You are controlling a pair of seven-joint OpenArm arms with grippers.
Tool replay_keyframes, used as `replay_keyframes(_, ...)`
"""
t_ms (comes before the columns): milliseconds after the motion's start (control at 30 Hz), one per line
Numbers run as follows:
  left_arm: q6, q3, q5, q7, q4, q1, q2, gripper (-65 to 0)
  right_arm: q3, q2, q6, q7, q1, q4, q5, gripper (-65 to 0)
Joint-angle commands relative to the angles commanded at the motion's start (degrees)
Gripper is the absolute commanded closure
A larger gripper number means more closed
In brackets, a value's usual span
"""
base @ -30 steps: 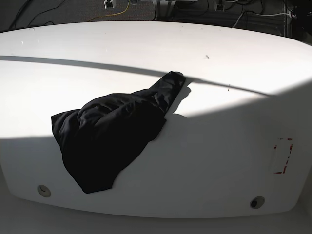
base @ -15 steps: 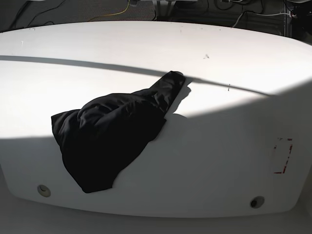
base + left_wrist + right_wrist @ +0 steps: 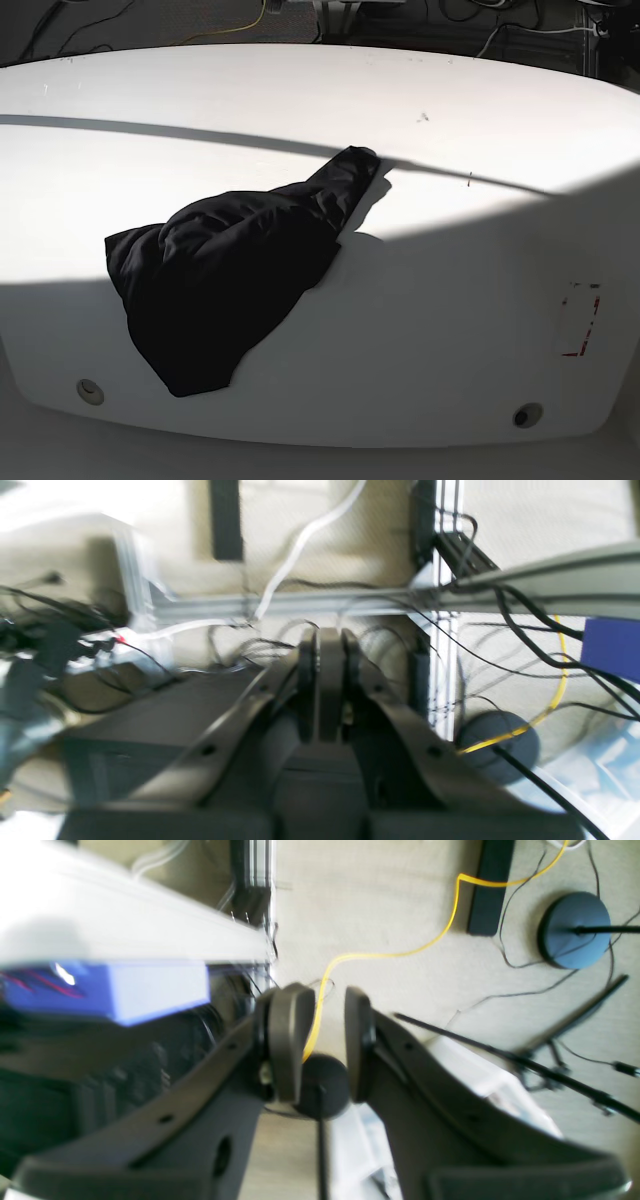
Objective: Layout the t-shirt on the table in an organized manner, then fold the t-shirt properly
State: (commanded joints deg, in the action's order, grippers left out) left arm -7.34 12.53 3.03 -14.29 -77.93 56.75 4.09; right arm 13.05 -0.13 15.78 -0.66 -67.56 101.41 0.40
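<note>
Black t-shirt (image 3: 222,285) in a crumpled heap, not spread out, lying on the left half of the big shiny white table (image 3: 450,290), one thin part reaching up toward the middle, part in sun, part in shade, red dashed box at the right

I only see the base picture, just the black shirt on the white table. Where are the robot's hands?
Observer: Both are off the table. The left gripper points at cables and a metal frame, fingers pressed together.
Operator: And the other hand?
Observer: The right gripper is open, with floor and a yellow cable showing in its gap.
Operator: Is either holding the shirt?
Observer: No. The t-shirt lies crumpled, and neither wrist camera shows any of it.
</note>
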Motion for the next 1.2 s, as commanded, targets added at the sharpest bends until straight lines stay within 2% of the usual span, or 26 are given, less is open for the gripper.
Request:
replay_keyframes(133,0.0,0.1,-0.7,0.0,-6.9,4.4,0.0,0.0,0.3,0.7,1.76,-4.0,-2.7,6.2,3.0,-13.6)
replay_keyframes(233,-0.1,0.1,-4.1,0.0,-12.3,7.8,0.0,0.0,0.4,0.8,2.90,-6.2,-4.6,10.5,4.6,-13.6)
replay_keyframes(300,-0.1,0.1,-6.4,0.1,-15.6,9.8,0.0,0.0,0.4,0.8,2.99,-6.3,-5.7,12.7,5.0,-13.6)
replay_keyframes(500,-0.1,0.1,-11.6,0.1,-24.3,15.3,0.5,0.0,0.4,0.6,2.90,-5.8,-7.8,15.1,5.2,-13.6)
replay_keyframes(833,-0.1,2.5,-11.9,0.1,-31.6,15.7,0.2,0.0,0.4,0.5,2.64,1.2,-5.6,15.1,5.3,-13.6)
replay_keyframes(1200,-0.2,2.6,-11.8,0.1,-33.8,8.9,0.9,0.0,2.5,0.5,2.90,1.7,4.1,15.1,5.3,-13.6)
